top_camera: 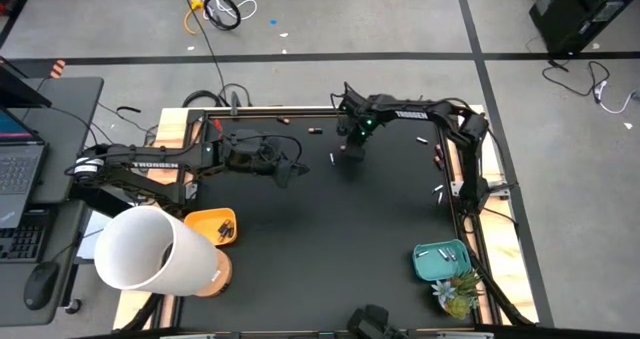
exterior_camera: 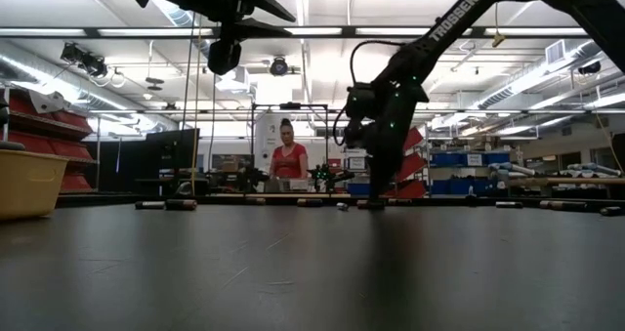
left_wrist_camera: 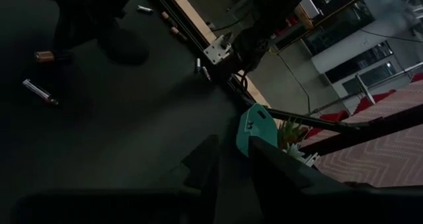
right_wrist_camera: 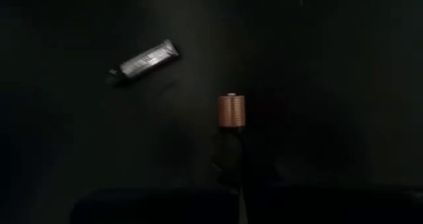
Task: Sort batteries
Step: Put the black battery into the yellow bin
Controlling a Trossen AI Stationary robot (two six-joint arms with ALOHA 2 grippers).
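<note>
A copper-ended battery (right_wrist_camera: 232,112) is just ahead of our right gripper (right_wrist_camera: 234,184), clenched, at the mat's far middle | axis points away from fingers | left gripper (top_camera: 285,169) waits, state unclear.

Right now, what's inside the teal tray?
The teal tray holds a few silver batteries, seen from above. An exact count is unclear. A small plant overlaps its near corner, hiding that part.

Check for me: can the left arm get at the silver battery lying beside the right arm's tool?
Probably not cleanly: the silver battery lies on open mat, but the right tool, shut beside the copper-ended battery, crowds it.
</note>
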